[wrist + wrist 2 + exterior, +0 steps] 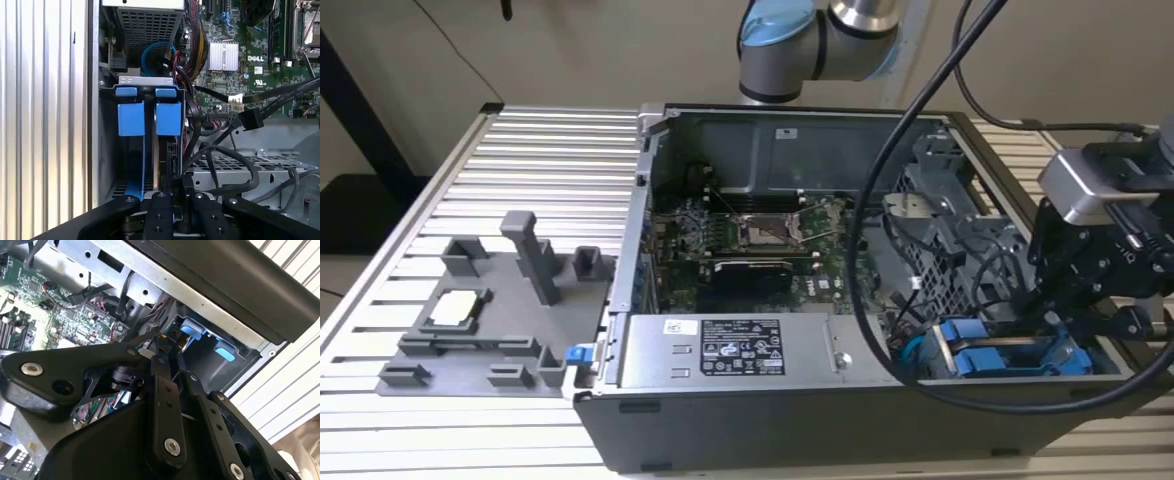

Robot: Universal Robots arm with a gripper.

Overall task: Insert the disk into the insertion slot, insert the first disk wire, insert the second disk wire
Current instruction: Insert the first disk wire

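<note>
My pincer is nearest, hanging right over the near end of the drive bay, which sits low at the exterior view's right. Its black links crowd both wrist views, and it is nearly closed, most likely pinching something.

Just past it is the disk in its blue frame. It stands on edge, well down in the insertion slot and in line with me. A second blue carrier stands just beside it in the same grey cage. The drive looks seated or close to it.

I judge the disk to be dense and rigid for its size. Its metal faces are smooth and would slip under my pads, and it would not take a knock or a drop well. The plastic frame will flex a little. I would hold it by the frame's edges or the blue end tabs, never by the label face or the circuit side. The bay leaves little play, so a skewed push would likely jam it.

Farther on, a black plug hangs on its limp cable above the cage, apparently not plugged in. It is light and floppy, and best gripped by the hard plug body.

Beyond lies the green motherboard. Farthest off, at the exterior view's left, a grey fixture sits on the table.
</note>
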